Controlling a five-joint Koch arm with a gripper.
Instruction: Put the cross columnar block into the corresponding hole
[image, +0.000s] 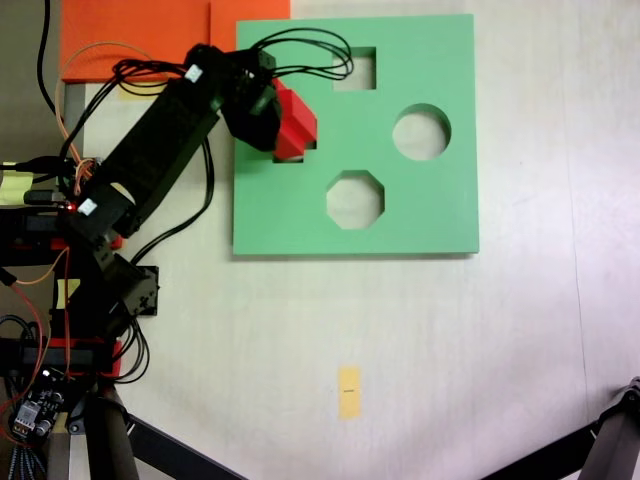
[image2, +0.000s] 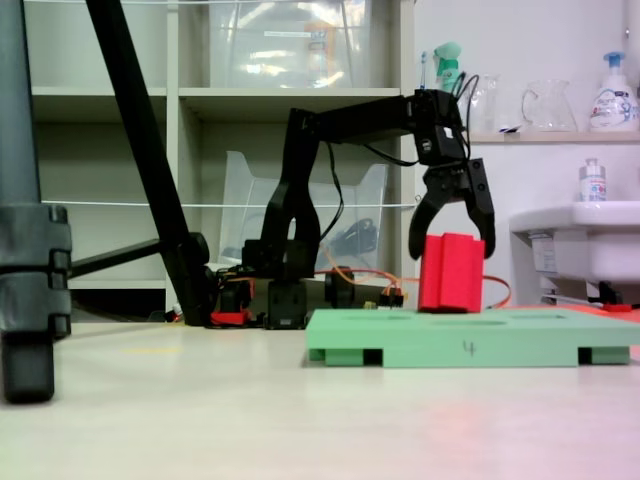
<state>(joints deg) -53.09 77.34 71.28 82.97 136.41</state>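
The red cross columnar block (image: 297, 127) (image2: 452, 272) stands upright at the left side of the green foam board (image: 420, 215) (image2: 450, 340). It sits over the plus-shaped hole (image: 288, 158), of which a notch shows beside it. How deep the block sits I cannot tell. My gripper (image: 280, 115) (image2: 452, 240) hangs over the block's top. Its jaws are one on each side of the block's upper part, and they are closed on it.
The board also has a square cutout (image: 355, 68), a round one (image: 421, 132) and an octagonal one (image: 355, 199). An orange sheet (image: 140, 35) lies at the back left. Arm base and cables (image: 90, 260) fill the left edge. Tripod legs (image: 610, 440) stand near the front.
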